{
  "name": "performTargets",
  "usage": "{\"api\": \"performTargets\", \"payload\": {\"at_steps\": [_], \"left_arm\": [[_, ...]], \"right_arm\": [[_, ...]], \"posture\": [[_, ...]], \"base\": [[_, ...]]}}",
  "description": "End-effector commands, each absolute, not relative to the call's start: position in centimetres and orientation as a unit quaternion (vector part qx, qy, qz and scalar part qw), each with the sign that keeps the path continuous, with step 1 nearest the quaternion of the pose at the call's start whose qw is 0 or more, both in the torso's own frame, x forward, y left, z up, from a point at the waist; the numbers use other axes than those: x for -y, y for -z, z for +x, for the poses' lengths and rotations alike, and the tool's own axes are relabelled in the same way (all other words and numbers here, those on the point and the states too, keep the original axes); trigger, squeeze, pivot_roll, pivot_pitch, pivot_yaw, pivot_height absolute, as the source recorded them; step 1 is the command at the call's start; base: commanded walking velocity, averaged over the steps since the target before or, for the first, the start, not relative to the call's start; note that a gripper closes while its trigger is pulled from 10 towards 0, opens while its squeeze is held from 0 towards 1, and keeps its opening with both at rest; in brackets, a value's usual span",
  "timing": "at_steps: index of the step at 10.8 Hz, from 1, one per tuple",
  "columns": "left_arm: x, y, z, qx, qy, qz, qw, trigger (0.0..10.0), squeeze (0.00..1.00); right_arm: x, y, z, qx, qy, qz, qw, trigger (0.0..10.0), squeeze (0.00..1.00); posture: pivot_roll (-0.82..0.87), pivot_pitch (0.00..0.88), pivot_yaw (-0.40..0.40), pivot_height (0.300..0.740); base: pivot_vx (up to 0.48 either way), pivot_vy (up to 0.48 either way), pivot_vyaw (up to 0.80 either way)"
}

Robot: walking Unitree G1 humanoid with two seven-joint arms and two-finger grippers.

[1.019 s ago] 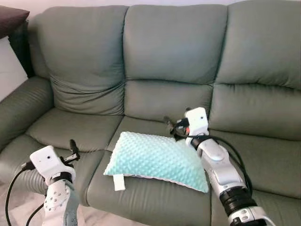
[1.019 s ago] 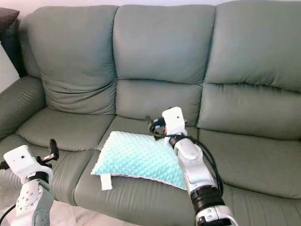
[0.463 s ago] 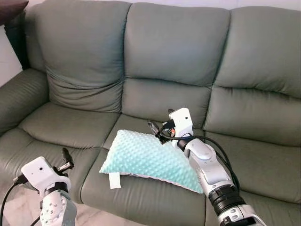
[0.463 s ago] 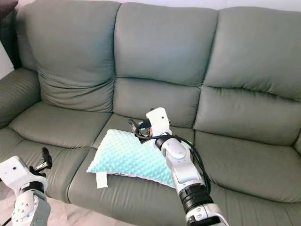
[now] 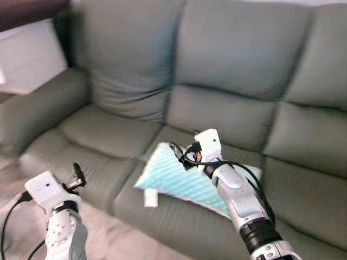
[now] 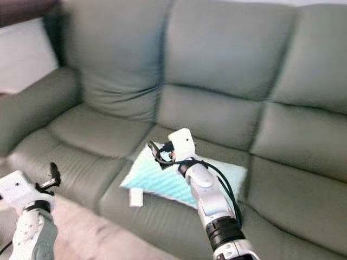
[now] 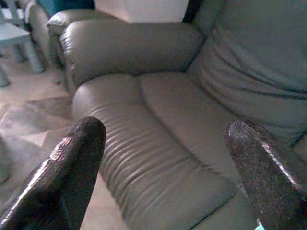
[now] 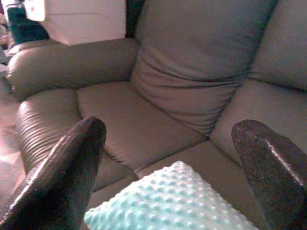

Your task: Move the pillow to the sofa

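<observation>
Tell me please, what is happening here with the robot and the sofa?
The robot stands before a grey-green sofa. A mint pillow lies on the middle seat. The right gripper hovers over the pillow's back edge, fingers open, gripping nothing. The left gripper is low, in front of the left seat, also open and empty. The head views are blurred, so the camera is probably moving.

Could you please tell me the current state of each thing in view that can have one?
pillow: lying flat on the sofa's middle seat, not gripped.
sofa: bears the pillow on its middle seat.
right gripper: fingers open, above the pillow's corner.
left gripper: fingers open, holding nothing, facing the sofa's end seat and armrest.
</observation>
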State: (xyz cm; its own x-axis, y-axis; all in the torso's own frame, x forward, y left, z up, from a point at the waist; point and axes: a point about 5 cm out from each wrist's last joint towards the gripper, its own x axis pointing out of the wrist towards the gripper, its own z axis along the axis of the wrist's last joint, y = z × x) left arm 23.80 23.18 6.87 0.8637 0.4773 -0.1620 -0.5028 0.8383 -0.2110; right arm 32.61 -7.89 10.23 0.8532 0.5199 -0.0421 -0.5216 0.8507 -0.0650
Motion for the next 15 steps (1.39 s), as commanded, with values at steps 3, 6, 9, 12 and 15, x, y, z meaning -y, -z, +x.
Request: {"api": "performTargets", "payload": {"at_steps": [3, 6, 9, 12, 15], "left_arm": [[-22.87, -6.95, 23.85, -0.049, -0.224, -0.115, 0.967, 10.0, 0.00], [-23.02, -7.23, 23.99, -0.047, -0.231, -0.120, 0.964, 10.0, 0.00], [-22.76, -6.94, 23.61, -0.050, -0.228, -0.127, 0.964, 10.0, 0.00], [-22.78, -6.92, 23.58, -0.050, -0.229, -0.128, 0.964, 10.0, 0.00], [-22.82, -6.87, 23.57, -0.052, -0.230, -0.126, 0.964, 10.0, 0.00]], "right_arm": [[7.55, -10.82, 32.49, 0.004, -0.277, -0.042, 0.960, 10.0, 0.00], [7.83, -10.88, 32.69, 0.005, -0.272, -0.046, 0.961, 10.0, 0.00], [7.44, -10.79, 32.41, 0.005, -0.285, -0.049, 0.957, 10.0, 0.00], [7.31, -10.86, 32.37, 0.005, -0.290, -0.041, 0.956, 10.0, 0.00], [7.23, -11.10, 32.47, 0.012, -0.291, -0.054, 0.955, 10.0, 0.00]], "posture": [[-0.15, 0.082, 0.075, 0.740], [-0.14, 0.078, 0.074, 0.740], [-0.14, 0.088, 0.069, 0.740], [-0.14, 0.093, 0.069, 0.740], [-0.14, 0.092, 0.070, 0.740]], "base": [[0.000, 0.000, 0.80], [0.000, 0.000, 0.80], [0.000, 0.000, 0.80], [0.000, 0.000, 0.79], [0.000, 0.000, 0.27]]}}
